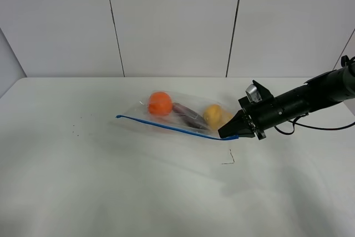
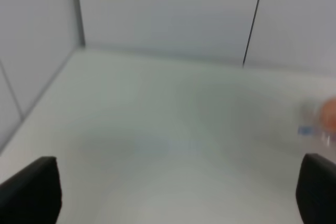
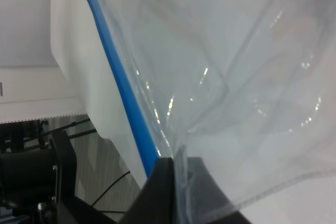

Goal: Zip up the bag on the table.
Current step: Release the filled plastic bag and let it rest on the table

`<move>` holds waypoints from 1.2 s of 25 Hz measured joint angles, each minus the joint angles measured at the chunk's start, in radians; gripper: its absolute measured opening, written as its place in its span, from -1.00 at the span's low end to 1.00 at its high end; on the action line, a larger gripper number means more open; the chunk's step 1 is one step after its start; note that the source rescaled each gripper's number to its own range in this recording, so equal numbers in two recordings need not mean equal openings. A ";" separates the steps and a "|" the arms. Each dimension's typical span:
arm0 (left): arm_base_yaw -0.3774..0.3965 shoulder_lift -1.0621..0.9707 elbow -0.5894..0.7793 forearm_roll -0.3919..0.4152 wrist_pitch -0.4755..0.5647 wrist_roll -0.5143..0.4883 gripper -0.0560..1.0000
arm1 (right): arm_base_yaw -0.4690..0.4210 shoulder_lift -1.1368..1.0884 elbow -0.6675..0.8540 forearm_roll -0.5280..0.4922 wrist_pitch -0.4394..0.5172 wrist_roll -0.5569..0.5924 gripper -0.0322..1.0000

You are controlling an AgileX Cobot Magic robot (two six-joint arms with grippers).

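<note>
High view first: mounted high on the near side, looking down across the table toward the panelled wall, middle distance, whole bag and right arm in shot. Over to the left wrist: well above the table, well back, blurred, facing that same wall, only one end of the bag shared with the high view. Right wrist now: pressed right against the bag, peering along its blue zipper strip past the right jaws, same bag corner as seen from above.
</note>
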 joint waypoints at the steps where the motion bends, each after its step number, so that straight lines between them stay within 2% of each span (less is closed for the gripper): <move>1: 0.000 -0.001 0.001 0.000 0.028 0.000 1.00 | 0.000 0.000 0.000 0.000 0.000 0.000 -0.94; 3: 0.000 -0.002 0.010 0.000 0.066 0.001 1.00 | 0.000 0.000 0.000 0.001 0.000 -0.004 -0.94; 9: 0.000 -0.002 0.106 -0.023 0.093 0.004 1.00 | 0.000 0.000 0.000 0.011 0.001 -0.009 -0.94; 24: 0.000 -0.002 0.125 -0.032 0.125 0.005 1.00 | 0.000 0.000 0.000 0.015 0.001 -0.011 -0.94; 30: 0.000 -0.002 0.127 -0.097 0.125 0.094 1.00 | 0.000 0.000 0.000 0.015 0.001 -0.011 -0.94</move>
